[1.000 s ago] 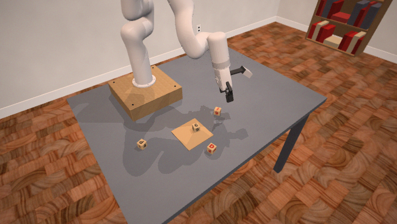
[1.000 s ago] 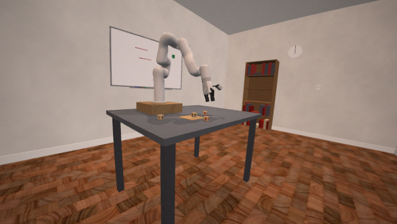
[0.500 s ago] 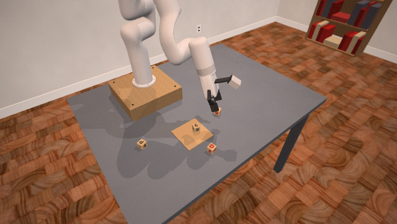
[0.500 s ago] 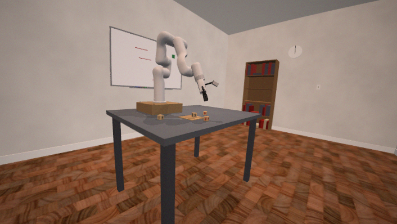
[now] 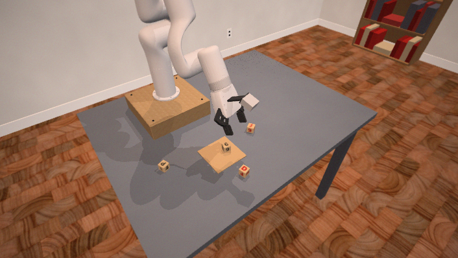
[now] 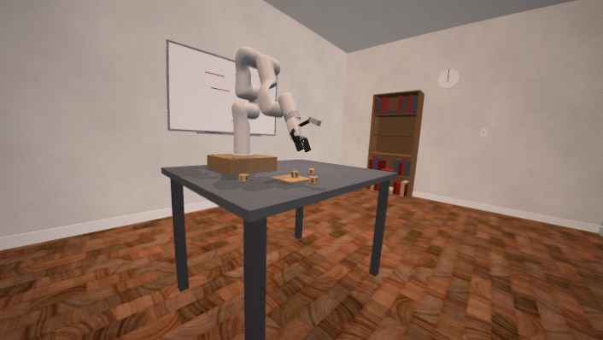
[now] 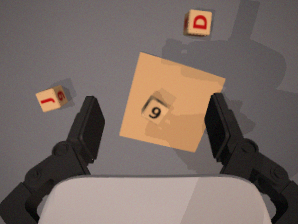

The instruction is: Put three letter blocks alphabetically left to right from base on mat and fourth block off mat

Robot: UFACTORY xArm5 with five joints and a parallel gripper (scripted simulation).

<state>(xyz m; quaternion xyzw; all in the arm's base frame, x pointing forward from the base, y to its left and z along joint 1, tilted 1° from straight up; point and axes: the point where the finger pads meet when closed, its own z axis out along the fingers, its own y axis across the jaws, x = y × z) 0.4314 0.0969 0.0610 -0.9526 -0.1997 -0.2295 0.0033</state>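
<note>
A tan mat [image 5: 222,153] lies on the grey table; it also shows in the wrist view [image 7: 172,102]. A block with a black 6 or 9 on top [image 5: 226,147] stands on the mat near its middle, also in the wrist view [image 7: 156,108]. A block with a red D [image 5: 244,170] lies just off the mat's near right edge, also in the wrist view [image 7: 198,22]. A block with a red J [image 5: 250,128] lies beyond the mat, also in the wrist view [image 7: 51,99]. A block with a black letter [image 5: 163,166] lies far left of the mat. My gripper [image 5: 234,123] is open and empty, well above the mat.
The wooden base box [image 5: 167,108] of the arm stands at the back of the table. The table's right edge is beyond the J block. A bookshelf [image 5: 400,26] stands far off in the room.
</note>
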